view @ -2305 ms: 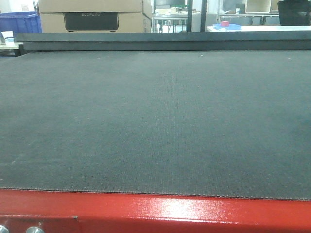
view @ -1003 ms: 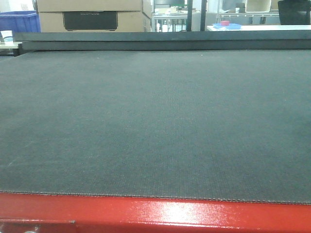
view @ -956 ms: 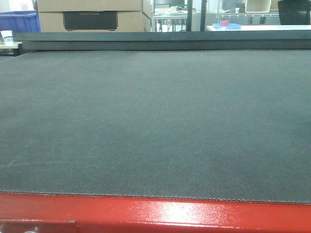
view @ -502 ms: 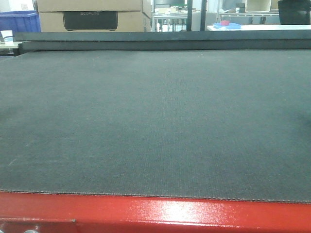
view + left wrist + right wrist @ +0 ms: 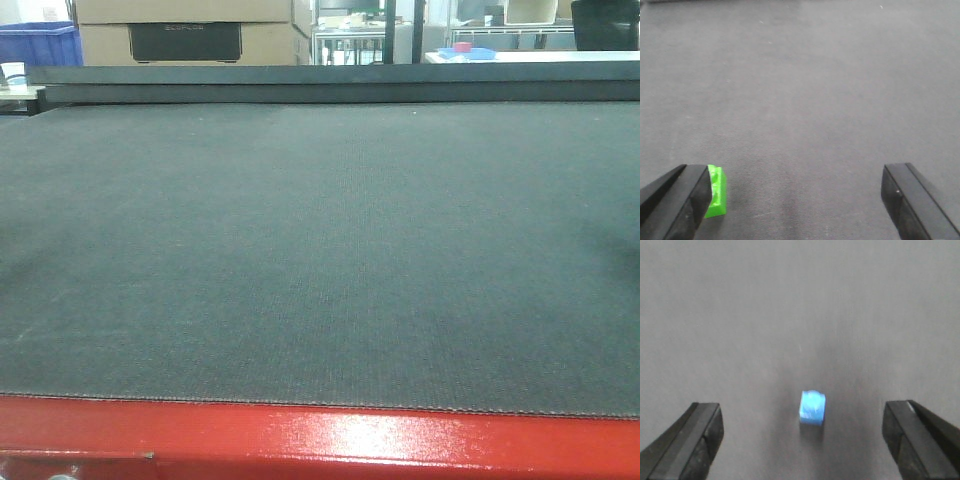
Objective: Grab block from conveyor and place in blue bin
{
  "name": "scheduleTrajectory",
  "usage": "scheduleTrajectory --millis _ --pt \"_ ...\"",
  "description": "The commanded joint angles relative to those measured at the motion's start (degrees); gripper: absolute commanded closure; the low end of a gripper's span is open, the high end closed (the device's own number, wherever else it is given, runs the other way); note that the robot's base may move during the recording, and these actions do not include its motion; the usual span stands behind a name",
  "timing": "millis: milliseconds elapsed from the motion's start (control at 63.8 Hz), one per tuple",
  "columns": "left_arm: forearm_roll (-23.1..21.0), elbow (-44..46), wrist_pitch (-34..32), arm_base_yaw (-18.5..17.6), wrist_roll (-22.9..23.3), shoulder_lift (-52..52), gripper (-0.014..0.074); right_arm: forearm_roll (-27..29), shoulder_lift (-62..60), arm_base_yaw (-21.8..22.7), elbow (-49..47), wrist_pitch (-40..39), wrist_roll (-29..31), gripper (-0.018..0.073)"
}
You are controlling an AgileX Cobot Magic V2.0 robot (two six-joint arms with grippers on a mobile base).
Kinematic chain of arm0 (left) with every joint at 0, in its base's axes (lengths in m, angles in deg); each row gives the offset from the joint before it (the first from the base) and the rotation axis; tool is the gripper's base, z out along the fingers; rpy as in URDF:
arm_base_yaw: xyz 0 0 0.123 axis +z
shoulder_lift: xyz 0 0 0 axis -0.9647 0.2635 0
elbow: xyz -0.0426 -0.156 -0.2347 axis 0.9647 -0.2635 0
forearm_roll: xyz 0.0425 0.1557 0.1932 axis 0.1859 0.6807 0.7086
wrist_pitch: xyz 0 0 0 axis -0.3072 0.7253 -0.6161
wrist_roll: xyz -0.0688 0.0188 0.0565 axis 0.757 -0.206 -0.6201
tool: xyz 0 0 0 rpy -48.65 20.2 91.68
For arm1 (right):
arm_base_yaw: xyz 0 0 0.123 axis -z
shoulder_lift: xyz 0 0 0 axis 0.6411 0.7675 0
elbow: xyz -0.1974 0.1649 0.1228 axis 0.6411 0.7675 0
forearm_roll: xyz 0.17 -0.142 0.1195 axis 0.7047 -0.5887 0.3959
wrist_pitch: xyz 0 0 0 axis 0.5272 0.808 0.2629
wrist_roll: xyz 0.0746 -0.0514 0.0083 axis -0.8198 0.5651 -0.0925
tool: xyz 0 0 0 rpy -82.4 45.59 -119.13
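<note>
1. Over the conveyor (image 5: 320, 250), the right gripper (image 5: 802, 442) hung empty, jaws wide apart; the blue block (image 5: 813, 407) lay on the conveyor between them, blurred.
2. The left gripper (image 5: 795, 200) was likewise spread and empty, a green block (image 5: 716, 192) just beside one finger (image 5: 680, 200).
3. On a running conveyor, a late close could miss or tip either block.
4. Beyond the conveyor's far edge, the blue bin (image 5: 40, 45) was cut off; the front view showed no block.

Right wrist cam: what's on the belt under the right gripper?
One small blue block lies on the conveyor between the fingers of the open right gripper, touching neither. The belt beneath the two fingers themselves is covered, so anything there cannot be seen.
</note>
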Motion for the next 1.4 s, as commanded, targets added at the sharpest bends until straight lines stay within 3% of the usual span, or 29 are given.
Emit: scheduleTrajectory --millis 0,251,517,956,1035,1191,1301,1380 --pt "0.19 0.68 -0.36 -1.34 0.02 0.47 -0.0002 -1.68 4.65 -0.16 -2.60 3.44 0.03 0.0008" --pt "0.19 0.68 0.57 -1.75 0.02 1.00 -0.0002 -3.20 17.52 1.23 -3.48 5.17 0.03 0.0008" --pt "0.19 0.68 1.81 -1.75 0.02 1.00 -0.0002 -3.95 29.23 1.37 -3.48 0.36 0.03 0.0008" --pt "0.19 0.68 1.81 -1.75 0.02 1.00 -0.0002 -3.95 38.73 1.29 -3.38 -3.24 0.03 0.0024" --pt "0.19 0.68 1.94 -1.75 0.02 1.00 -0.0002 -3.95 39.31 1.29 -3.38 -3.59 0.03 0.0109" --pt "0.19 0.68 3.50 -1.64 0.02 1.10 -0.0002 -3.95 39.54 1.29 -3.38 -3.68 0.03 0.0437" --pt "0.19 1.75 7.52 -1.50 0.02 2.60 -0.0002 -3.95 39.54 1.29 -3.38 -3.29 0.03 0.0643" --pt "0.19 3.61 10.93 -1.50 0.13 4.45 -0.0002 -3.95 39.33 1.29 -3.38 -3.12 0.03 0.0729"
